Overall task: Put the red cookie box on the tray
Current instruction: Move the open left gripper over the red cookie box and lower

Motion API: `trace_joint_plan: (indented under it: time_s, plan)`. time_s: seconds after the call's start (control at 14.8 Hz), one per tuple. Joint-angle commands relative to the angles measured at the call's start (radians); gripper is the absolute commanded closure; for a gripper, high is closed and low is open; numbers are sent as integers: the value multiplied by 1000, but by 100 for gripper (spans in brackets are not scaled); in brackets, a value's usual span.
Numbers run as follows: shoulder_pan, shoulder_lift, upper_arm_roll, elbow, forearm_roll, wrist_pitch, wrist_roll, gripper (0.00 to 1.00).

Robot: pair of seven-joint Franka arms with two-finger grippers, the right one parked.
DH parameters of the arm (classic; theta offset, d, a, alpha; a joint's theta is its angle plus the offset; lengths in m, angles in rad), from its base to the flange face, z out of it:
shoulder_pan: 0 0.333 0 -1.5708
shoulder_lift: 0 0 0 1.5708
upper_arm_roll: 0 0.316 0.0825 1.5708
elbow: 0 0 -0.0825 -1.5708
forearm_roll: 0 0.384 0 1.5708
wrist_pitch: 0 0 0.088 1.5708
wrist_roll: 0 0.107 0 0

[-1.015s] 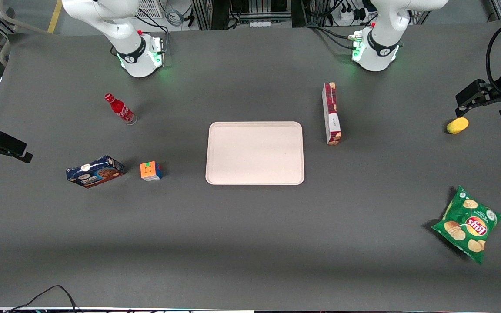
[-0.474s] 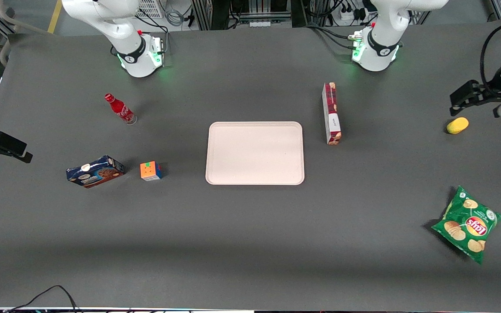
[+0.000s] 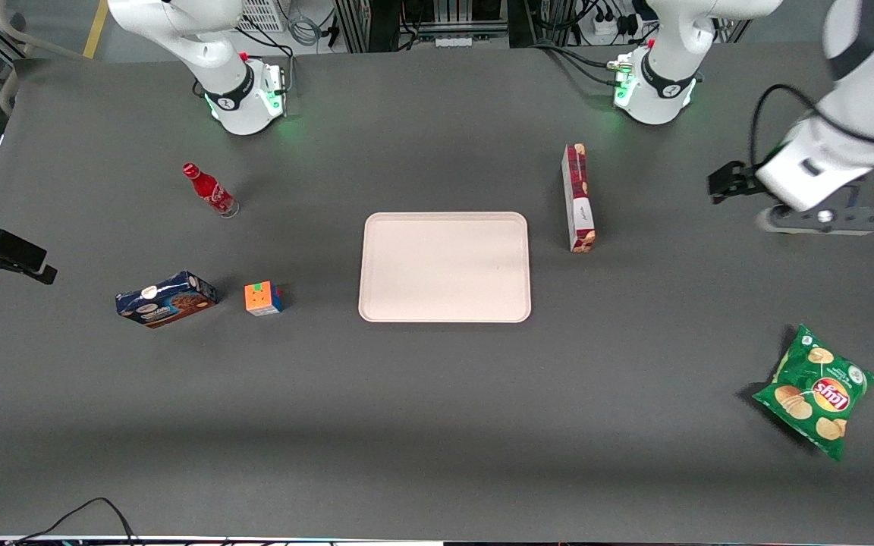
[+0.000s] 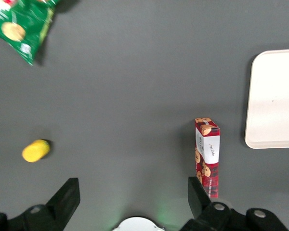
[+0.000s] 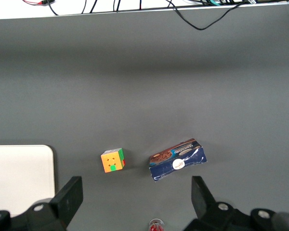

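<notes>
A dark grey bench (image 3: 437, 425) is carrying everything, with a black cable lying at its near edge and cables, power strips and metal framing showing past its edge by the arm bases. Nearest the camera, a green chip bag (image 3: 815, 390) is lying toward the working arm's end. Farther in, a blue cookie box (image 3: 166, 299) and a colour cube (image 3: 263, 298) are sitting toward the parked arm's end, and the tray (image 3: 444, 220) is lying bare at the middle. A red bottle (image 3: 209, 189) is lying farther still.

The red cookie box (image 3: 578, 199) is resting on the bench just beside the tray, toward the working arm's end, not touching it. The claw (image 4: 132, 199) is hanging in the air near that end, well apart from the box, its fingers (image 4: 65, 195) spread wide and gripping nothing.

The box is long, narrow and dark red, lying on a long edge, with a white label panel and cookie pictures at its ends.
</notes>
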Motion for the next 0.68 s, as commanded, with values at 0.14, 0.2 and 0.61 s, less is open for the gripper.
trace_joint_plan:
  time_s: [0.14,0.2,0.61]
  plan:
    - [-5,-121,-70,-326,-51,235,-127,0]
    - [3,-140,-107,-383,-51,280,-159,0]
    - [6,-172,-290,-605,-97,500,-314,0]
